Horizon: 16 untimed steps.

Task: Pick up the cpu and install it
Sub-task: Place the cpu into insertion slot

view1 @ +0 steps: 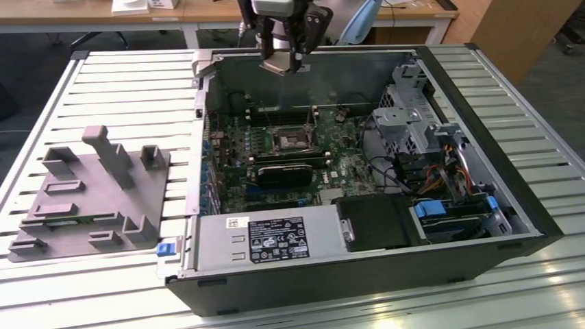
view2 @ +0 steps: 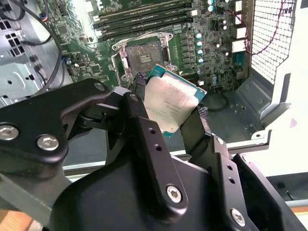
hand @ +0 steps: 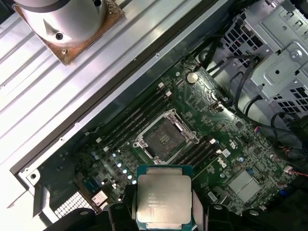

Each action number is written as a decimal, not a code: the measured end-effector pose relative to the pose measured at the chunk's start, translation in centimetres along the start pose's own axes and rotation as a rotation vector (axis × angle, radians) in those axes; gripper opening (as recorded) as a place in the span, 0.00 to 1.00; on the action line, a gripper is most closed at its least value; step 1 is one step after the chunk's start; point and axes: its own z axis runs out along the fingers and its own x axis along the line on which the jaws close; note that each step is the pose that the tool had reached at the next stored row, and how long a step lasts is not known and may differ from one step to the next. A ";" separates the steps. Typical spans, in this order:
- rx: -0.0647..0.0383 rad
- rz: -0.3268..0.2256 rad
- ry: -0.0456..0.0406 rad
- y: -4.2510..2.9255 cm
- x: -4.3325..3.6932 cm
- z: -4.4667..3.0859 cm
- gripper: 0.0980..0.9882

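The cpu (view1: 277,67), a flat silver square with a thin green rim, hangs high over the back wall of the open computer case (view1: 512,171). My gripper (view1: 279,62) is shut on it, the black fingers (view2: 144,130) pressing two opposite edges. In both wrist views the cpu (view2: 171,103) (hand: 163,197) sits between the fingers, well above the board. The dark metal-framed socket (view1: 290,140) (view2: 144,55) (hand: 166,137) lies open on the green motherboard (hand: 231,144), below and apart from the chip.
A large grey plastic block with upright posts (view1: 92,192) stands on the slatted table (view1: 119,89) at the exterior view's left. Inside the case are a metal drive cage (view1: 402,116), loose cables (view1: 429,171) and a power supply (view1: 265,240).
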 end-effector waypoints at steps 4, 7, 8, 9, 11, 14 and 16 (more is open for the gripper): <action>0.000 0.029 -0.0014 0.00 0.00 0.01 0.50; 0.000 0.051 -0.0024 0.00 0.00 0.02 0.50; 0.000 0.058 -0.0027 0.00 0.00 0.02 0.50; -0.001 0.066 -0.0031 0.00 0.00 0.03 0.50; -0.001 0.080 -0.0037 0.00 0.00 0.04 0.50; -0.001 0.102 -0.0047 0.00 0.00 0.04 0.50; -0.001 0.116 -0.0054 0.00 0.00 0.05 0.50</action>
